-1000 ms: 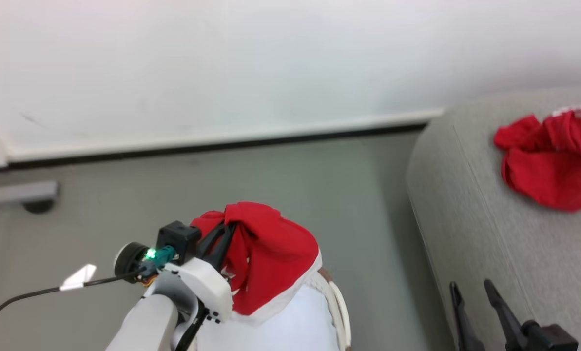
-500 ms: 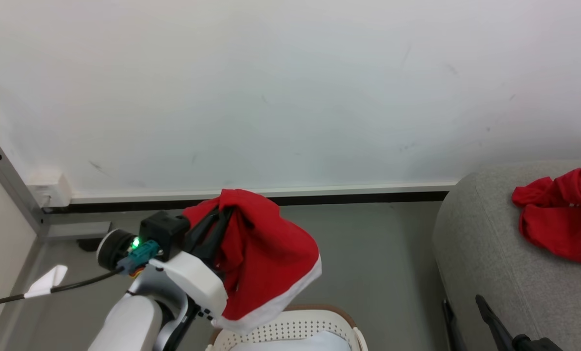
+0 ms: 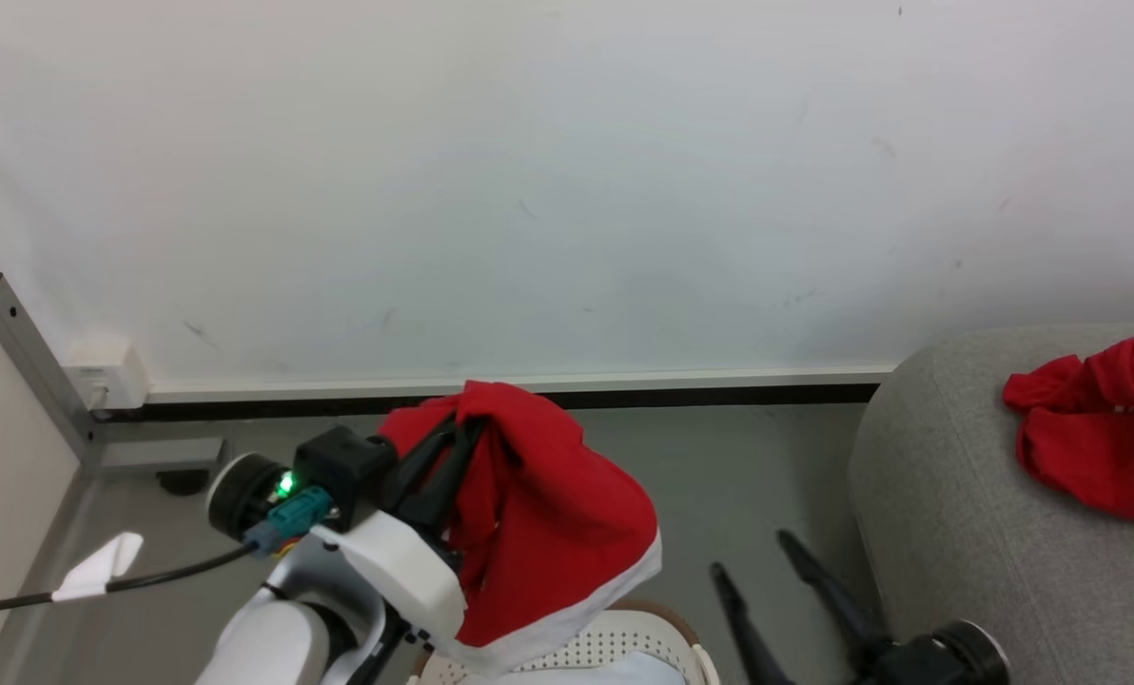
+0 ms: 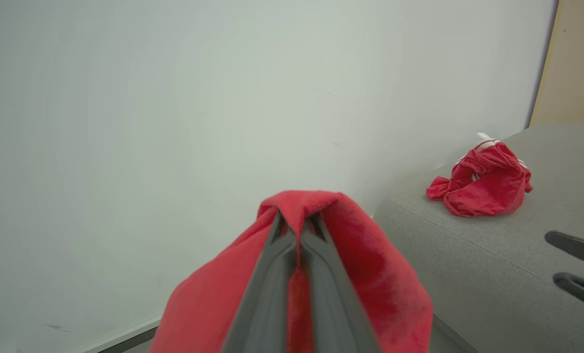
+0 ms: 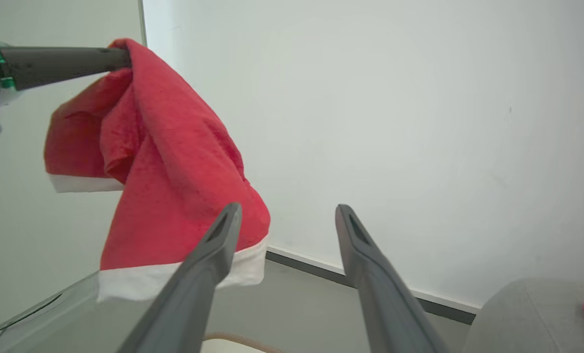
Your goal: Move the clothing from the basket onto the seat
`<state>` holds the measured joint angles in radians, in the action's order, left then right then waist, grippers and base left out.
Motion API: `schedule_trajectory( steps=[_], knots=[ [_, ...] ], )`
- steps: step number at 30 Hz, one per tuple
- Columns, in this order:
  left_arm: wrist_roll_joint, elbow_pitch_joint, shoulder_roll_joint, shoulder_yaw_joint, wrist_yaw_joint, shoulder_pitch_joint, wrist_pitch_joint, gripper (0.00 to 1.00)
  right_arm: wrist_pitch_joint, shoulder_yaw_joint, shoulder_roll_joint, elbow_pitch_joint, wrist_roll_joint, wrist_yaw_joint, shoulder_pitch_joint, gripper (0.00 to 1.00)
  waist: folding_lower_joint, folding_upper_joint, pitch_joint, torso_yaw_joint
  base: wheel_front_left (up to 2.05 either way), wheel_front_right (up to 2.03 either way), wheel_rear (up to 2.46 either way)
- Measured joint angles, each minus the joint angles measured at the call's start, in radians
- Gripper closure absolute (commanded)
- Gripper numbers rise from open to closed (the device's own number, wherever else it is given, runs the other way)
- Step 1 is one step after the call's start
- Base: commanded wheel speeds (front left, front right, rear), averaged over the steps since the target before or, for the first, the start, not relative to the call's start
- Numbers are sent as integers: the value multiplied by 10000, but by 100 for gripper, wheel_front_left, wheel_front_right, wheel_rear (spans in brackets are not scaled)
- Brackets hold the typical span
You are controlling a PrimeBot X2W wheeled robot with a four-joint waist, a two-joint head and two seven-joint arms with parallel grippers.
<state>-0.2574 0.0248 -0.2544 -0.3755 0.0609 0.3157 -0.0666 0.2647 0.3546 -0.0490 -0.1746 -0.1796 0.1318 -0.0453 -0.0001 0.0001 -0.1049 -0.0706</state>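
My left gripper [image 3: 462,428] is shut on a piece of red clothing [image 3: 548,533] with a white band, which hangs in the air above the basket [image 3: 615,652]. The basket's brown rim, perforated cream wall and white cloth inside it show at the bottom edge. In the left wrist view, the fingers [image 4: 272,274] pinch the top fold of the fabric [image 4: 370,264]. A second red garment [image 3: 1090,447] lies crumpled on the grey seat [image 3: 957,533] at the right. My right gripper [image 3: 752,557] stands open over the floor between basket and seat, holding nothing. In its own view [image 5: 284,211] the hanging clothing [image 5: 174,171] is to its left.
A white wall with a dark baseboard [image 3: 624,395] runs behind the grey floor [image 3: 748,476]. At the left stand a metal post [image 3: 25,362] and a white wall box [image 3: 106,371]. A black cable with a white tag [image 3: 101,571] trails from my left wrist.
The head camera has tilted up, so more wall shows. The held clothing now hangs higher above the basket. My right gripper has swung left, off the seat's edge and over the floor.
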Motion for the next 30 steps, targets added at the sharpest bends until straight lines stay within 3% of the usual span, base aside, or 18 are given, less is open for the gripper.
schedule_trajectory(
  steps=[10, 22, 23, 24, 30],
  knots=[
    [0, -288, 105, -510, 102, -41, -199, 100, 2, 2512, 10, -811, 63, 0, -1921, 0, 1, 0, 190, 51, 0, 0, 0],
    [-4, -713, 270, -1252, 267, 6, -456, 100, 0, 3480, 0, -2867, -240, 0, -3829, 0, 1, 0, 220, 501, 0, 0, 0],
    [-13, -727, 280, -1296, 270, 6, -468, 100, 0, 3522, 8, -2987, -485, 0, -3918, 16, 2, 0, 220, 537, 0, 0, 0],
    [-46, -738, 297, -1338, 282, 7, -477, 100, 0, 3578, 6, -3141, -663, 0, -4022, 100, 2, 0, 219, 576, 0, 0, 0],
    [-130, -698, 313, -1411, 268, -24, -466, 100, 0, 3808, 0, -3486, -1954, 0, -4325, 100, 1, 0, 234, 702, 0, 0, 0]
  ],
)
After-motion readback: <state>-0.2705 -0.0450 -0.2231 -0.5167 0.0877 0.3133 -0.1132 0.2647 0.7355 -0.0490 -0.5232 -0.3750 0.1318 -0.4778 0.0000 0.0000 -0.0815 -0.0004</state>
